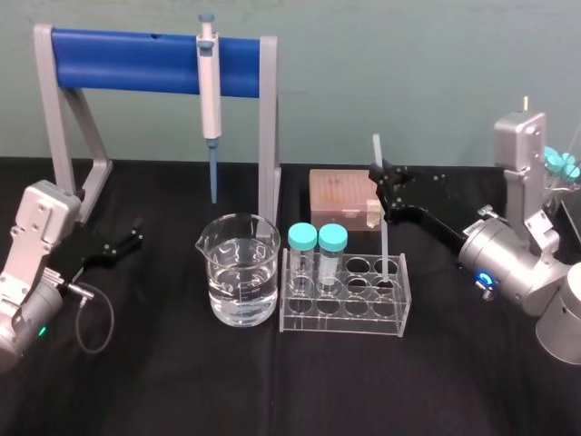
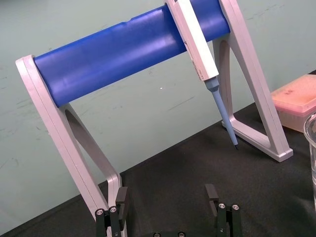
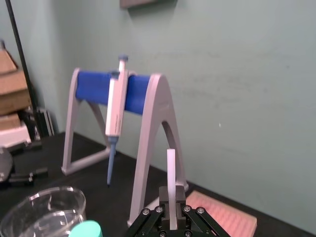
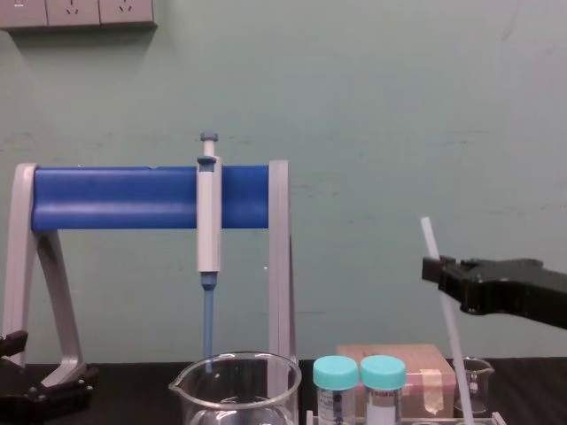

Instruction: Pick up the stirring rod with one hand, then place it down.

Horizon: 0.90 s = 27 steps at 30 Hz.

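With the clear tube rack (image 1: pixel 345 304) as dial centre in the head view, the beaker (image 1: pixel 239 282) stands just beside it at 9 o'clock and the pink tip box (image 1: pixel 343 198) close behind at 12. The pipette stand (image 1: pixel 127 62) and its hanging pipette (image 1: pixel 210 100) stand at 10 to 11. Two teal-capped tubes (image 1: pixel 302 238) block the rack's left holes. The right gripper (image 1: pixel 379 174), clamped on the stirring rod (image 1: pixel 383 238), hangs at 1. Open black table (image 1: pixel 300 381) runs from 4 to 8. The left gripper (image 1: pixel 134 238), fingers apart, lies beyond the beaker at 9.
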{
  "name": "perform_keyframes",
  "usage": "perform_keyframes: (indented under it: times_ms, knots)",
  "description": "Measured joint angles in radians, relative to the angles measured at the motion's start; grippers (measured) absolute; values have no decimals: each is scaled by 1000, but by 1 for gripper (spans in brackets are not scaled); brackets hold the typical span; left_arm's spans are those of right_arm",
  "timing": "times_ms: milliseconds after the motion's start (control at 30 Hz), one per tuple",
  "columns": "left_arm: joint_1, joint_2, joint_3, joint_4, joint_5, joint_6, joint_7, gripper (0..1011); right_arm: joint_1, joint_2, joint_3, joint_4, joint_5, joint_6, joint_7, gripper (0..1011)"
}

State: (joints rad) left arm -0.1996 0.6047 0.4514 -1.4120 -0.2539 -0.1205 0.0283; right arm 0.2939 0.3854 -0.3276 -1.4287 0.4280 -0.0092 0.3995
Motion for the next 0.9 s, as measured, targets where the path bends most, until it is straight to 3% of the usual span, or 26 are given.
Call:
perform_keyframes:
  times_ms: [300, 467, 900]
  knots:
    - [0, 0, 0, 0, 0, 0, 0, 1000, -22, -9, 41, -38, 41, -64, 26, 71]
    - [0, 0, 0, 0, 0, 0, 0, 1000, -32, -3, 74, -102, 56, -116, 35, 70]
    - [0, 0, 0, 0, 0, 0, 0, 1000, -42, 11, 109, -173, 35, -169, 31, 70]
